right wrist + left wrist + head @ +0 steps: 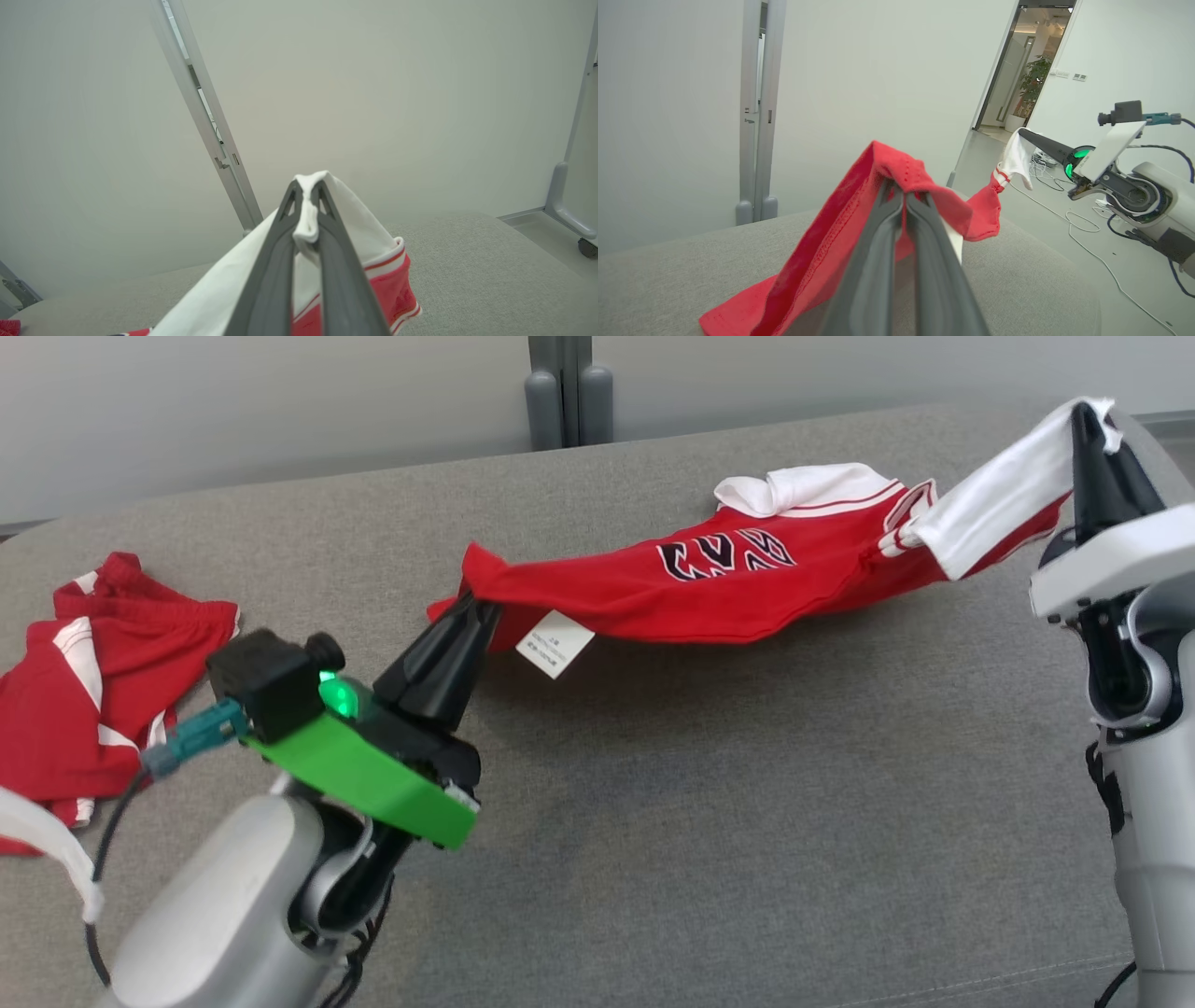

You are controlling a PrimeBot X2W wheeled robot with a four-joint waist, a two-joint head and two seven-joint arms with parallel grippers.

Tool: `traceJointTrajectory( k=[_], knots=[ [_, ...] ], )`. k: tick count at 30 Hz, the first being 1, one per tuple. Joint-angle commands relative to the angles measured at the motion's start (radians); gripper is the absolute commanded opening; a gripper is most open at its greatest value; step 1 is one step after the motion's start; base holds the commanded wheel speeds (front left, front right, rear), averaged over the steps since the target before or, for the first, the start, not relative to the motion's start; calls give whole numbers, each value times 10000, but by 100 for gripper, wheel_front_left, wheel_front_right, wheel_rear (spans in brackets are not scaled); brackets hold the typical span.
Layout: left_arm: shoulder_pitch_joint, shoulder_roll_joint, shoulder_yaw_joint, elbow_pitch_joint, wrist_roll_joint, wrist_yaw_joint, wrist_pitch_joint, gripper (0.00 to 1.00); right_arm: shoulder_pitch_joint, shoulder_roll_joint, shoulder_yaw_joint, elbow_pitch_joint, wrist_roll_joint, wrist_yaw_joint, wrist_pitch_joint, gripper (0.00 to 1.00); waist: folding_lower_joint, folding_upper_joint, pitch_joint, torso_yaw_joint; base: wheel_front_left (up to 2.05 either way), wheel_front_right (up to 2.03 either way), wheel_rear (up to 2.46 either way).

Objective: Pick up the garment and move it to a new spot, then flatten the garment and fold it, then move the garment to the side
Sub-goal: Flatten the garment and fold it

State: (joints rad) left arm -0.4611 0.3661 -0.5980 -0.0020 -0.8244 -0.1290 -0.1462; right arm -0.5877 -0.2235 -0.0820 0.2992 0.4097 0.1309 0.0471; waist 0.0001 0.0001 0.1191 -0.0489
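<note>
The garment [747, 574] is a red jersey with white sleeves and dark lettering, stretched between my two grippers above the grey table [728, 821]. My left gripper [481, 607] is shut on its red hem at the left end, where a white label [555, 644] hangs. In the left wrist view the red hem [896, 172] drapes over my left gripper [903, 191]. My right gripper [1083, 415] is shut on a white sleeve at the far right, raised higher. The right wrist view has that white cloth [308, 219] pinched in my right gripper [306, 186].
A second red and white garment [84, 691] lies crumpled at the table's left edge. A grey post [568, 392] stands behind the table against the wall. Cables [1078, 224] trail on the floor past the table's right end.
</note>
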Motion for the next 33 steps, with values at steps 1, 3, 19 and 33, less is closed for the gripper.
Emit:
traceJointTrajectory(
  k=[1,3,19,33],
  knots=[
    [-572,291,-22,-155,-152,-18,332,0,-357,-46,76,-487,148,0,413,0,-1,-1,387,-53,0,0,0],
    [-1238,402,-50,-219,-549,-18,814,0,-839,-54,126,-944,498,-3,983,0,-1,-1,764,-129,0,0,0],
    [-8221,460,1487,4063,-390,179,871,0,-8175,1154,-770,2581,-801,-2,-529,0,-1,-1,4368,-460,0,0,0],
    [-9314,-77,2226,4427,446,-15,-1167,0,-9760,701,-308,2282,-1248,-2,-3124,0,-1,-1,4838,-9,0,0,0]
  ],
)
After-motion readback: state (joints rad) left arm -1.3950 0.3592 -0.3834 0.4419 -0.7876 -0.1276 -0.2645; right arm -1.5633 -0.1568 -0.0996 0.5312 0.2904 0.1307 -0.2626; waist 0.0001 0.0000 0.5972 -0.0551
